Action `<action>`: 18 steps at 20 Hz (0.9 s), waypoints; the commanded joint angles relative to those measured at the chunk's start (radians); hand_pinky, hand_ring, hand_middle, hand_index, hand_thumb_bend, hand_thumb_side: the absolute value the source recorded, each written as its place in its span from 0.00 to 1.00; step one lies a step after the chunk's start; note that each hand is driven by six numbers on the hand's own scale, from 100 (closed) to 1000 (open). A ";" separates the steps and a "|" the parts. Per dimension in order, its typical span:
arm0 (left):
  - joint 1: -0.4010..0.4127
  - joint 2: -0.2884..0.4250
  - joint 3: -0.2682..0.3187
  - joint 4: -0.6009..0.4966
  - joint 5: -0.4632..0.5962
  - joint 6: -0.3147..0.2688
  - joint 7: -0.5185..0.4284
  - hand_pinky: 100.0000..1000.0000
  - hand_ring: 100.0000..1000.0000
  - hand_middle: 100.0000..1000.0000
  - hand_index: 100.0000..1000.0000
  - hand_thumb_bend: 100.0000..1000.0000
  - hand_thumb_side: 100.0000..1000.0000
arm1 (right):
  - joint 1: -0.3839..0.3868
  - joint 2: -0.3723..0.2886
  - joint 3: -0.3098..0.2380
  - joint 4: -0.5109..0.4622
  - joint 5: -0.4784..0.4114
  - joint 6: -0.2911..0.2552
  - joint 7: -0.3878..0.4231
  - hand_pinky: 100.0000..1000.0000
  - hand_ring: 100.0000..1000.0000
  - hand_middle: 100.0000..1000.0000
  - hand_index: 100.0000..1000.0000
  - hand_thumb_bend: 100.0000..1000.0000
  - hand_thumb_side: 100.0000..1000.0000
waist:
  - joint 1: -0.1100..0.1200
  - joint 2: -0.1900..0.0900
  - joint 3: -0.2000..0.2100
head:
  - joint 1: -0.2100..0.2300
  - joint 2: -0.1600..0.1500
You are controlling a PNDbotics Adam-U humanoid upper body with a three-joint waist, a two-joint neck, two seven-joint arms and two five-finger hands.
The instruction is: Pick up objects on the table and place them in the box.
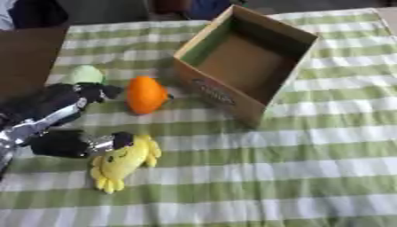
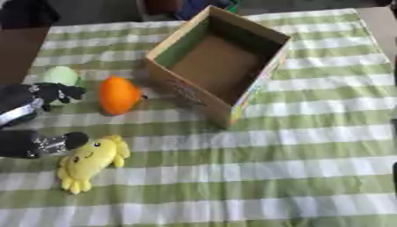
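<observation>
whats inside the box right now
The box shows only its bare brown floor and a green inner wall. The near walls hide the floor strip just behind them.

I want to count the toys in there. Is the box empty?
Empty. The box stands open at the top, and only its bare brown floor shows inside. The orange toy and yellow toy lie outside on the cloth.

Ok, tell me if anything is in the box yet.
No, the box shows only its bare brown floor; the orange toy and yellow toy lie on the tablecloth.
</observation>
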 commanded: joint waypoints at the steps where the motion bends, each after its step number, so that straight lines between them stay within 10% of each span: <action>1: -0.001 0.001 -0.003 -0.016 0.058 0.042 0.003 0.71 0.86 0.83 1.00 0.50 0.97 | -0.006 -0.014 -0.007 -0.019 0.005 0.000 0.003 0.72 0.71 0.52 0.85 0.00 0.95 | -0.001 -0.020 0.001 | 0.002 0.005; 18: 0.077 0.031 -0.070 -0.016 -0.054 0.098 0.002 0.71 0.88 0.81 0.99 0.75 0.95 | 0.002 -0.012 -0.003 -0.019 0.012 0.007 0.024 0.72 0.71 0.50 0.83 0.00 0.96 | 0.006 -0.014 0.003 | 0.004 0.008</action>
